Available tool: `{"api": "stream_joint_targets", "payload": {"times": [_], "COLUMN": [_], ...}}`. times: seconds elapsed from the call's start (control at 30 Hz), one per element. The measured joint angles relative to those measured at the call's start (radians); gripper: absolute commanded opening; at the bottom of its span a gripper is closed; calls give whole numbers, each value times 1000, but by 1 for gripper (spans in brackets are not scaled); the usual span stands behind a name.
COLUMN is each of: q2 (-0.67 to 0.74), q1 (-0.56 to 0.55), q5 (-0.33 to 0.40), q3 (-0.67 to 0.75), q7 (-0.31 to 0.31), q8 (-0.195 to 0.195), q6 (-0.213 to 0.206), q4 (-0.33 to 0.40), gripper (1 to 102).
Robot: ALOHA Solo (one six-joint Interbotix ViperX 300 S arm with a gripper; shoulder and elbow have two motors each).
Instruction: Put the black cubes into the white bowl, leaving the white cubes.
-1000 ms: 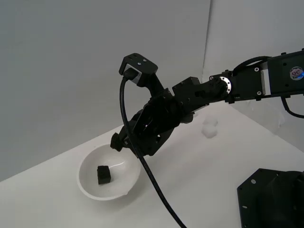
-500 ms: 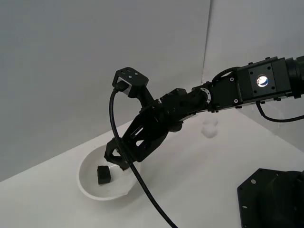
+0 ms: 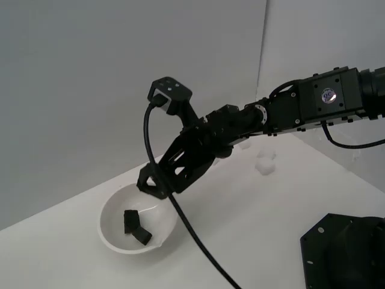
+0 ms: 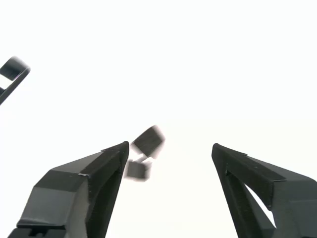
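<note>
Gripper sits just above the far rim of the white bowl, jaws spread wide with nothing between them; the wrist view shows the same gap. Two black cubes lie touching each other on the bowl's floor, also visible blurred in the wrist view. The bowl sits near the desk's edge on the exterior view's left, and several white cubes rest well apart toward the far corner, faint against the surface.
</note>
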Motion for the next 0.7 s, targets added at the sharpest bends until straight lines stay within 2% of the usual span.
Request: {"api": "stream_joint_targets", "payload": {"times": [0.07, 0.13, 0.27, 0.4, 0.5, 0.7], "q2": [12, 20, 35, 25, -2, -60], "q1": [67, 135, 233, 299, 324, 362], "q5": [3, 6, 8, 6, 8, 14], "q3": [17, 23, 37, 26, 2, -57], "q7": [-5, -6, -23, -66, -101, -199], "q8": [20, 31, 87, 126, 143, 146], "q6": [12, 14, 14, 15, 15, 15], "q4": [3, 5, 6, 5, 6, 12], "gripper": [80, 80, 80, 80, 80, 81]}}
